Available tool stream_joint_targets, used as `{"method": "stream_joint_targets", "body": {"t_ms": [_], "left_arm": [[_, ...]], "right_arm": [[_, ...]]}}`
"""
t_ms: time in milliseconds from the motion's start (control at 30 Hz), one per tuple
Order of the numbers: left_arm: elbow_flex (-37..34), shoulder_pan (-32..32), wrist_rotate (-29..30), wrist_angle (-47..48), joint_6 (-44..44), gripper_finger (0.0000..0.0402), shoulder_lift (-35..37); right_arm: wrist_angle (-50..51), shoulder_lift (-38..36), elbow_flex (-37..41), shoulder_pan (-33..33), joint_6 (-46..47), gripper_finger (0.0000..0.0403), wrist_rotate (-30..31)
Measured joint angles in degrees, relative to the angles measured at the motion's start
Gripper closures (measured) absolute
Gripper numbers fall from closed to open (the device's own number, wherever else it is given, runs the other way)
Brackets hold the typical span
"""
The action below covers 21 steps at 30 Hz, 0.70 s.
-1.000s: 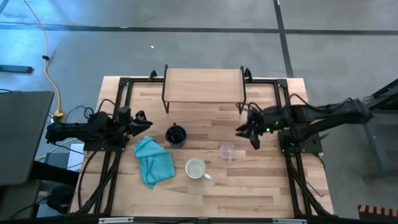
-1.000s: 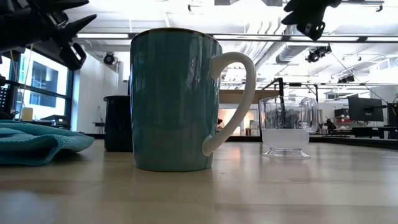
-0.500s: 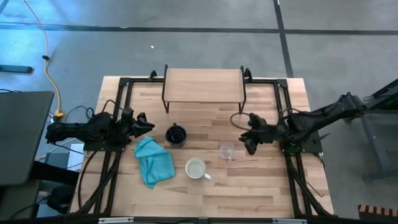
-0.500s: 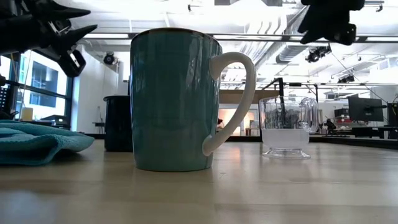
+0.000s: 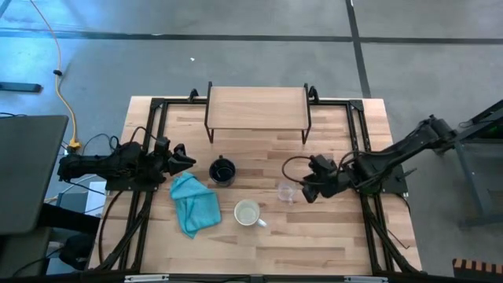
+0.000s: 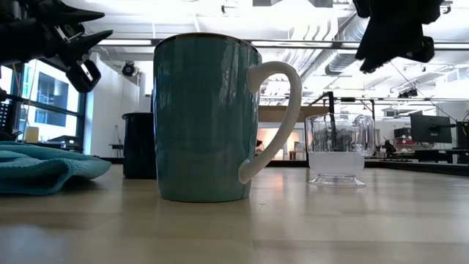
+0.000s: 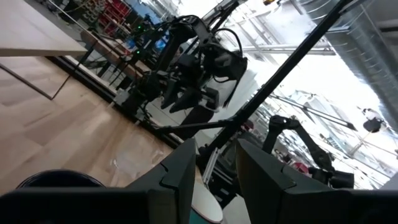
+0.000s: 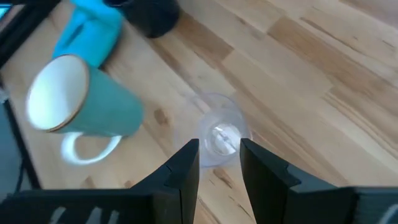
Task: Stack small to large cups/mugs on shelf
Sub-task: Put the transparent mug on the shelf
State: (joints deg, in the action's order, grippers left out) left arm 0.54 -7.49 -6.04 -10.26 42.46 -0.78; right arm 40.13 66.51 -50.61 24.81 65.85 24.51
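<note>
Right tool point(image 5: 305, 191): hangs just beside the glass point(image 5: 286, 191), above the worktop point(image 5: 330, 236); its wrist view looks straight down on the glass point(image 8: 219, 137) between its fingers point(image 8: 186, 163), which stand a narrow gap apart and hold nothing.
Left tool point(image 5: 182, 157): waits over the worktop's left side, near the black mug point(image 5: 222, 170); fingers point(image 7: 180, 171) a narrow gap apart, empty.
Glass: upright on the worktop, right of the other two vessels, well apart from the shelf point(image 5: 257, 108).
Black mug: upright near the middle, just beside the cloth point(image 5: 193, 203).
Big mug point(image 5: 248, 212): teal outside, white inside, handle point(image 6: 275, 121) turned toward the glass; stands nearest the front edge.
Shelf: bare, at the back of the worktop.
Step, judged: the right arm appears to be lining up on the glass; nothing is lifted yet.
Risk, gap: the fingers are set narrower than the glass, so a descent without opening them further may land a fingertip on the rim and tip it.
Risk, slip: clear smooth walls give little hold; a light squeeze may let it slide out in transit.
Risk, knock: a sideways nudge may push the glass toward the big mug's handle.
Risk, order: setting the glass on the shelf first would leave nothing larger beneath it for nesting.
</note>
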Motion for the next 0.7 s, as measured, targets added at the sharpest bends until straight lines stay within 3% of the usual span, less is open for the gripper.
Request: {"method": "stream_joint_targets", "body": {"t_ms": [333,700], "left_arm": [[0.0,0.0,0.53,1.97,-0.07,0.0298,0.0],[0.0,0.0,2.69,2.88,-0.16,0.0298,0.0]], "right_arm": [[3.81,3.49,0.02,-0.03,15.11,0.0295,0.51],[0.5,9.48,0.06,-0.06,12.07,0.0295,2.79]]}}
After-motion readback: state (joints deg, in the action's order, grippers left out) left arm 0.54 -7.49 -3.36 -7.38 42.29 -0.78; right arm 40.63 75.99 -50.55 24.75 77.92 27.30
